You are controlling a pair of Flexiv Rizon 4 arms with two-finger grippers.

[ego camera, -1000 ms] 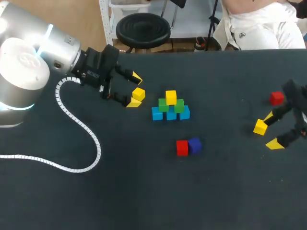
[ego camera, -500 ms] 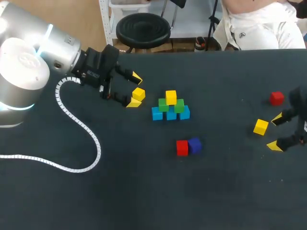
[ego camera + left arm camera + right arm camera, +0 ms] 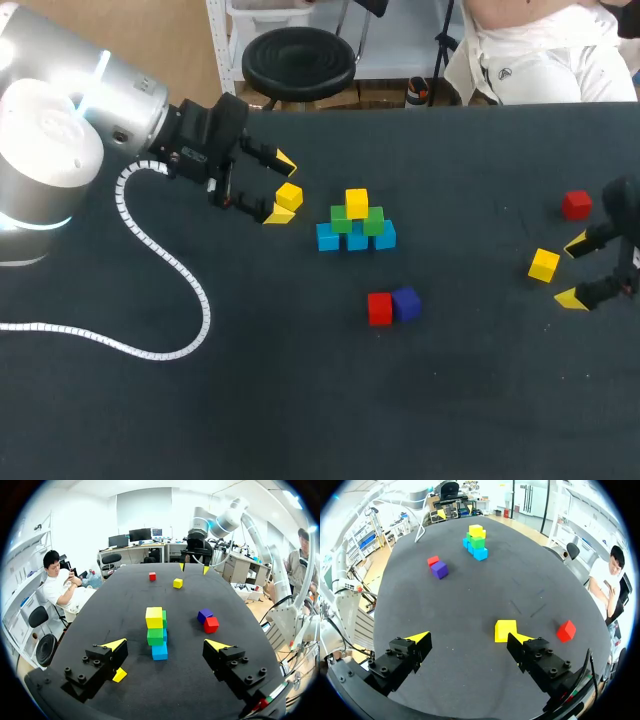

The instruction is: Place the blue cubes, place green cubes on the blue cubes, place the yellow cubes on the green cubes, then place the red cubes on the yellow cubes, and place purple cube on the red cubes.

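**Both claws spread, 1 yellow cube at each**

My left gripper (image 3: 281, 187) is spread. A yellow cube (image 3: 289, 196) lies between its tips, close to 1 finger (not pinched). The pyramid (image 3: 356, 222) stands just beyond: 3 blue, 2 green, 1 yellow.

My right gripper (image 3: 574, 271), also spread, sits near the right edge of the table (image 3: 300, 400), with a second yellow cube (image 3: 544, 265) just ahead. Open cloth lies between it and the pyramid. The red-and-purple pair (image 3: 392, 306) is touching.

No text can be read: the only print in sight is a small patch of white print (image 3: 195, 155) on the black mount of the left gripper (image 3: 282, 188), at about ten o'clock from the cube stack (image 3: 356, 222), too small to make out.
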